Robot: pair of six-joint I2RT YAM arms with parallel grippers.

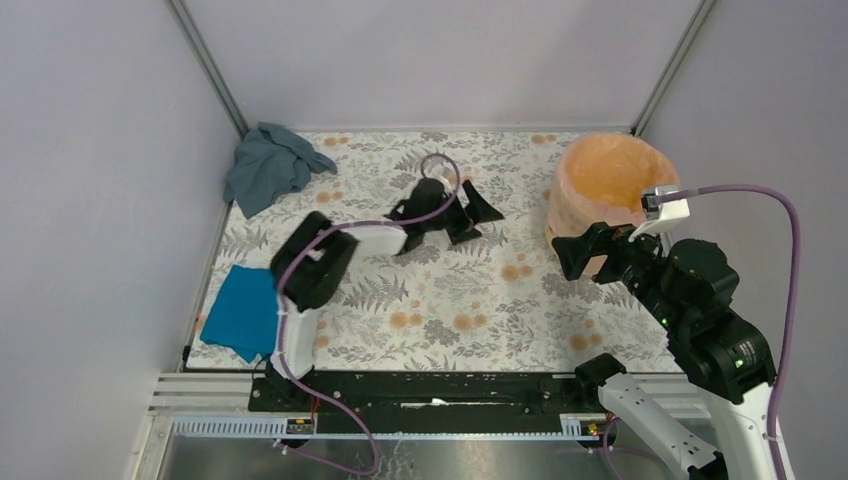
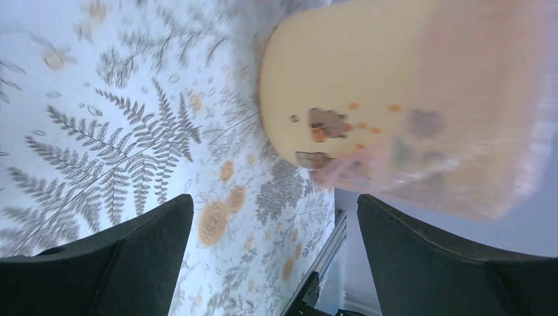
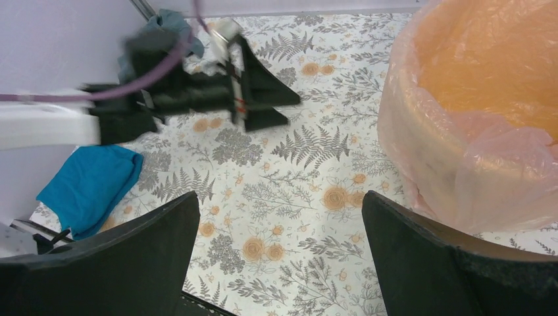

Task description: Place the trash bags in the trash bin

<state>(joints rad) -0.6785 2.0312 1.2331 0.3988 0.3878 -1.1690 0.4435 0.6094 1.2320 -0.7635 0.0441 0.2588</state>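
The trash bin stands at the back right of the table. The trash bag, a thin pale-pink film, lines its inside and folds out over the rim. In the right wrist view the film hangs wrinkled down the bin's outer wall. My right gripper hovers open just in front and to the left of the bin, nothing between its fingers. My left gripper is open mid-table, pointing toward the bin, whose cream side with brown marks fills the upper right of the left wrist view, blurred.
A grey-blue cloth lies crumpled in the back left corner. A bright blue cloth lies at the front left by the left arm's base. Grey walls enclose the floral table cover on three sides.
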